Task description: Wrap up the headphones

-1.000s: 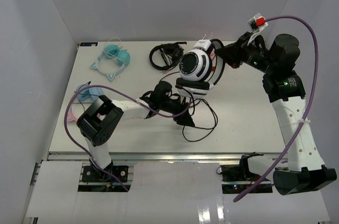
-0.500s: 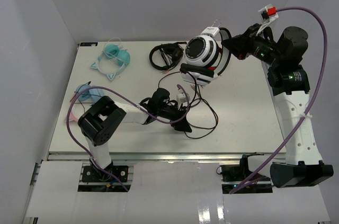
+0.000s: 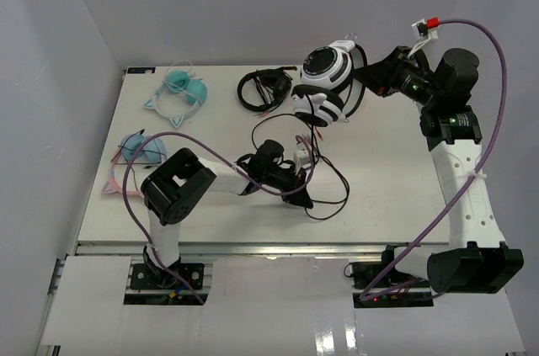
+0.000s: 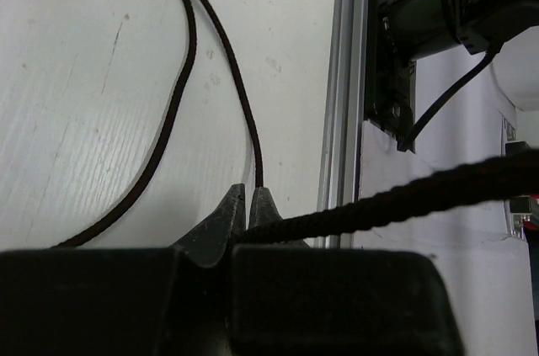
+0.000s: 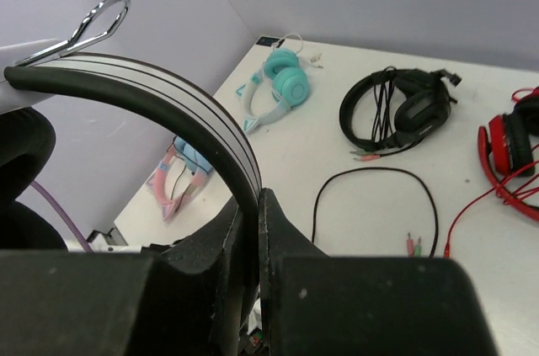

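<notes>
The white headphones (image 3: 324,82) with black cushions hang in the air over the back of the table. My right gripper (image 3: 364,87) is shut on their headband (image 5: 168,91), which passes between the jaws of that gripper (image 5: 250,204) in the right wrist view. The thin black cable (image 3: 330,196) trails down and loops on the table. My left gripper (image 3: 305,198) lies low on the table at that loop. In the left wrist view its tips (image 4: 247,198) are pressed together on the cable (image 4: 396,200), which runs off to the right.
Black headphones (image 3: 261,87) and teal cat-ear headphones (image 3: 181,95) lie at the back. A pink-and-blue pair (image 3: 135,154) sits at the left edge. Red headphones (image 5: 514,141) show in the right wrist view. The table's front rail (image 4: 341,120) is close to my left gripper.
My left gripper has gone from open to shut on the cable and shifted slightly right. The right arm has carried the headphones slightly farther back.
</notes>
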`<action>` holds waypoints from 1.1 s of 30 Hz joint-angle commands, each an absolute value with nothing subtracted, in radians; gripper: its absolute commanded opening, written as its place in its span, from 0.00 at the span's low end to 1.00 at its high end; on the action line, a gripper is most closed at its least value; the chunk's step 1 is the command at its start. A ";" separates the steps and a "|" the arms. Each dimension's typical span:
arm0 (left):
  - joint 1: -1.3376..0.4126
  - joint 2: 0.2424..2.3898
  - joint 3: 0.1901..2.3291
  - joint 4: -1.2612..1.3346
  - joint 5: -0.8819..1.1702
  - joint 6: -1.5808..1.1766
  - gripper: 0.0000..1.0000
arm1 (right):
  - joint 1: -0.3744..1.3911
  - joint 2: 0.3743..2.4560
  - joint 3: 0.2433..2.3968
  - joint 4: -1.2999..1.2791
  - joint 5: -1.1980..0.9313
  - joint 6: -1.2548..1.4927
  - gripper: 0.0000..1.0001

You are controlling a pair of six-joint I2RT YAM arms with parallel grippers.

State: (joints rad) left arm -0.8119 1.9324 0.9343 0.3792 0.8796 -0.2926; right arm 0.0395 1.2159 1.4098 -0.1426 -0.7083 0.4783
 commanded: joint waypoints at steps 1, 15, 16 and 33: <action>-0.851 1.855 1.020 0.277 0.875 -0.245 0.00 | 0.039 1.214 1.369 -0.011 -0.732 0.615 0.08; -0.872 1.813 1.132 0.028 0.784 -0.121 0.00 | 0.113 1.187 1.302 0.028 -0.784 0.540 0.08; -0.873 1.818 1.146 0.010 0.781 -0.117 0.00 | 0.119 1.186 1.303 0.023 -0.783 0.534 0.08; -0.887 1.675 1.148 -0.091 0.767 -0.203 0.00 | 0.178 1.149 1.332 -0.152 -0.340 0.210 0.08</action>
